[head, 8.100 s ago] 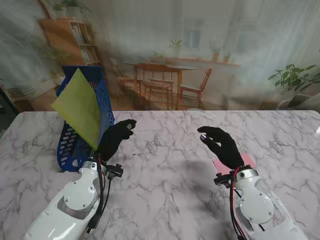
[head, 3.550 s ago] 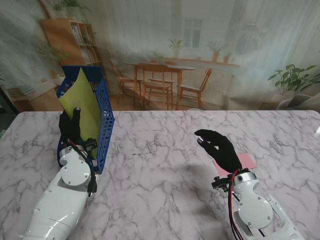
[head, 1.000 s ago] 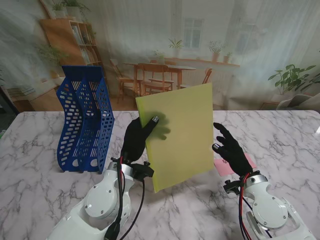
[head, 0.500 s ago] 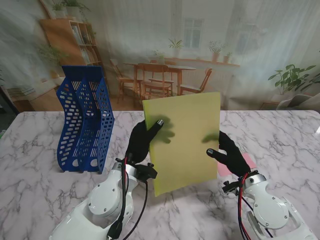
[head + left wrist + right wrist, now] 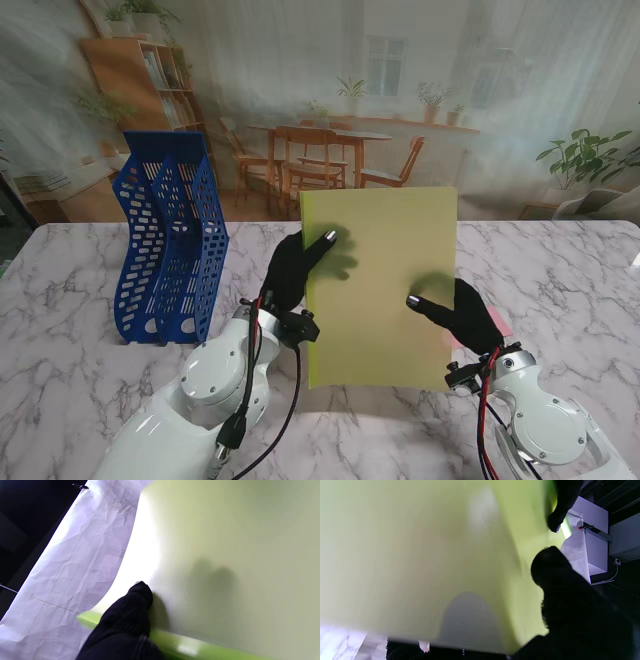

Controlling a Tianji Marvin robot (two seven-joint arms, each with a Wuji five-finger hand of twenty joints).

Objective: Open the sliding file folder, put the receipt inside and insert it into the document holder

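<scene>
The yellow-green file folder (image 5: 385, 285) stands upright above the middle of the table, its flat face toward me. My left hand (image 5: 293, 272) is shut on its left edge, thumb on the front face. My right hand (image 5: 462, 315) is closing around its right edge, thumb tip over the front. The folder fills the left wrist view (image 5: 225, 555) and the right wrist view (image 5: 420, 555). A pink receipt (image 5: 498, 322) lies on the table behind my right hand, mostly hidden. The blue perforated document holder (image 5: 165, 240) stands at the far left, holding nothing.
The white marble table (image 5: 560, 270) stretches to both sides. A printed backdrop of a room stands behind its far edge.
The folder was in the document holder; my left hand lifted it out and carried it right to the table's middle. It has turned upright, and my right hand is closing on its right edge.
</scene>
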